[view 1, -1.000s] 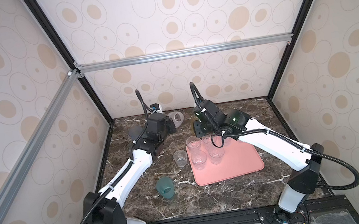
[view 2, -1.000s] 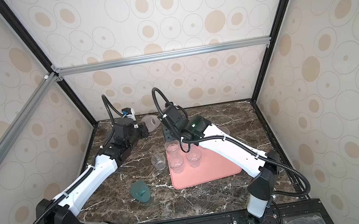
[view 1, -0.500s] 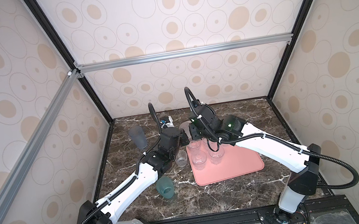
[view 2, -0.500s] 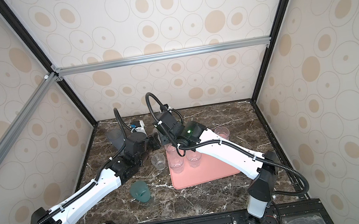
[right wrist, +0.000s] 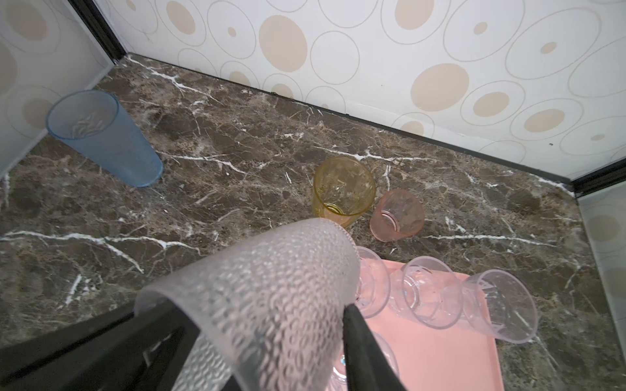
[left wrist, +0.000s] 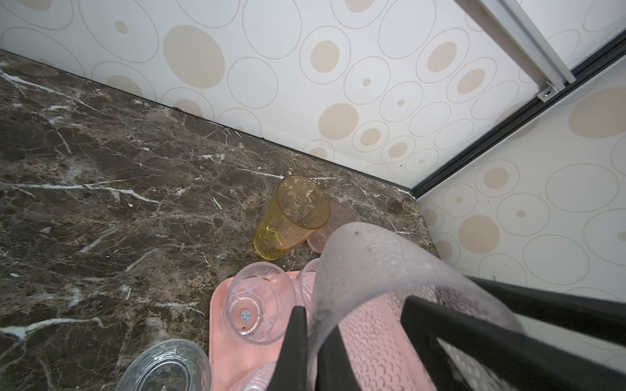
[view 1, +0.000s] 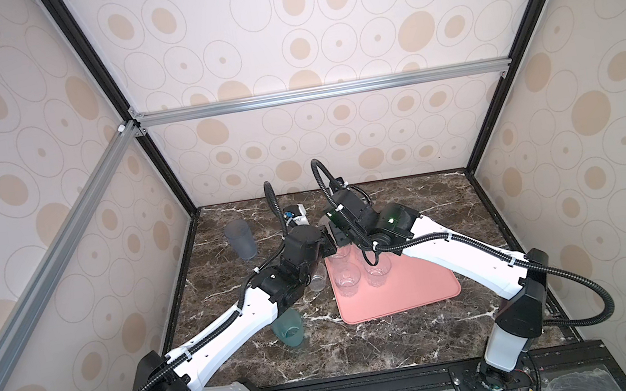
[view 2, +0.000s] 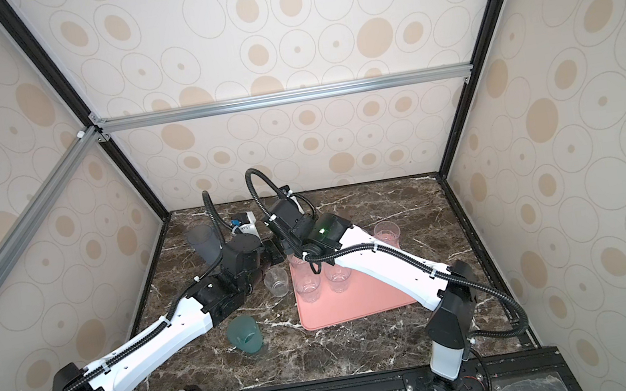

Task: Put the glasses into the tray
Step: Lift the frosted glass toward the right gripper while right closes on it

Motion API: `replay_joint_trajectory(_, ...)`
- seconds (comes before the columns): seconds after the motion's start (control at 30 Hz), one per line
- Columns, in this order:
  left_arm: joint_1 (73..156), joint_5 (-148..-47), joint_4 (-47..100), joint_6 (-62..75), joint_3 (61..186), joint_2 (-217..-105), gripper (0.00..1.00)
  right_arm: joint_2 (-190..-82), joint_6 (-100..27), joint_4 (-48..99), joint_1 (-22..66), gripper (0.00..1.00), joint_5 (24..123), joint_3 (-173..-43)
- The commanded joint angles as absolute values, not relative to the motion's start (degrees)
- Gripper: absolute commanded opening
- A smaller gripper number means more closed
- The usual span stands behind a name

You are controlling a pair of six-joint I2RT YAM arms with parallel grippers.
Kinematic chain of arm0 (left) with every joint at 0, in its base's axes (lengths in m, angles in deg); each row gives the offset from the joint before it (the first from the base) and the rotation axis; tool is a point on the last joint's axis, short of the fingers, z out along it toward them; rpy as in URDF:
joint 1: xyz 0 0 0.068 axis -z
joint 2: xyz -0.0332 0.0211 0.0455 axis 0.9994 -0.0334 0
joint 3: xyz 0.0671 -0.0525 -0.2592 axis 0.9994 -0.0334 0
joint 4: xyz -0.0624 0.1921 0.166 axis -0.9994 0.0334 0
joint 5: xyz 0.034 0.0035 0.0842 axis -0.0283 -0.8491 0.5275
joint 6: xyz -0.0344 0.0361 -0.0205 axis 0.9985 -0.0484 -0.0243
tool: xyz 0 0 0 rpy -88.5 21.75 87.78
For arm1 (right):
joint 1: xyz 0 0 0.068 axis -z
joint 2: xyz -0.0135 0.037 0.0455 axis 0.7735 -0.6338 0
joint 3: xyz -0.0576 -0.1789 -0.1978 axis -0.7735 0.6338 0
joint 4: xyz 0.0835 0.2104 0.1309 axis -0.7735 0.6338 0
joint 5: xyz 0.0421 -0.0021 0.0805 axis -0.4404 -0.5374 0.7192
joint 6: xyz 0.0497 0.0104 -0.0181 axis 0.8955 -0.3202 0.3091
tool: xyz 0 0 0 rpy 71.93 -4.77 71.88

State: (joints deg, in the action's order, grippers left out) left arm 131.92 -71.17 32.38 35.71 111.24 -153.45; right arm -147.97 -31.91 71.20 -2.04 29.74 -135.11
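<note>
Holding frosted glass (left wrist: 372, 270) above the far-left corner of the tray (view 1: 414, 290), with both grippers at it.
Left gripper (left wrist: 313, 325) is pressed together on the glass wall, one finger (left wrist: 297, 342) outside and its mate inside. Right gripper (right wrist: 261, 315) straddles the same glass; can't tell if it's clamped. Clear glasses (view 1: 347, 279) stand upright on the tray below, and a lone clear glass (view 2: 276, 282) sits just off its left edge. Round sticker (left wrist: 244, 315) on one clear base, print unreadable.

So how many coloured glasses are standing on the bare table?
4: blue-grey glass at back left, teal glass at front left, amber glass and pink glass behind the tray. Others may be hidden.
</note>
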Motion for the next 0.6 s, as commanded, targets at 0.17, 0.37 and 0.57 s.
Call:
replay_joint_trajectory(0.17, 132.8, -72.8, 28.9, 39.0, 115.7, -154.2, 0.08, -148.7, -32.3, 72.8, -1.1, 0.11, 26.8, -136.2)
replay_joint_trajectory(0.37, 132.8, -72.8, 28.3, 38.5, 115.7, -153.2, 0.11, -148.3, -32.3, 72.8, -0.5, 0.05, 26.8, -136.1)
replay_joint_trajectory(0.57, 132.8, -73.5, 27.8, 38.1, 115.3, -152.5, 0.28, -148.3, -32.0, 72.9, 0.0, 0.01, 27.4, -135.8)
